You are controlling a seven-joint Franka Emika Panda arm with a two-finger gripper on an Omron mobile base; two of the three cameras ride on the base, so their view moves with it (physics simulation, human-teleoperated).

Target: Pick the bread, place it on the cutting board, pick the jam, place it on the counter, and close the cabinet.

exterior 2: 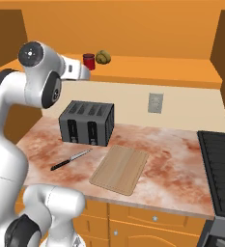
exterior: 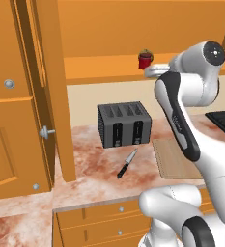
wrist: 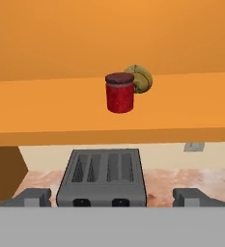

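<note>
The cabinet (exterior: 104,67) stands open, its door (exterior: 17,96) swung out to the left. On its shelf sits the jam (wrist: 119,92), a red jar with a dark lid, also seen at jam (exterior: 145,60) and jam (exterior 2: 89,61). The bread (wrist: 140,79), a lumpy yellow-brown roll, rests just behind and right of the jar, touching or nearly touching it, as the bread (exterior 2: 103,57) shows. My gripper (wrist: 112,197) is open and holds nothing, a short way in front of the shelf edge and slightly below the jar; the gripper (exterior 2: 84,73) hangs above the toaster. The cutting board (exterior 2: 119,169) lies bare on the counter (exterior 2: 172,149).
A dark toaster (exterior 2: 87,122) stands on the counter under the shelf. A black-handled knife (exterior 2: 70,159) lies in front of it, left of the board. A black stove (exterior 2: 220,164) borders the counter on the right. A wall outlet (exterior 2: 155,102) sits behind.
</note>
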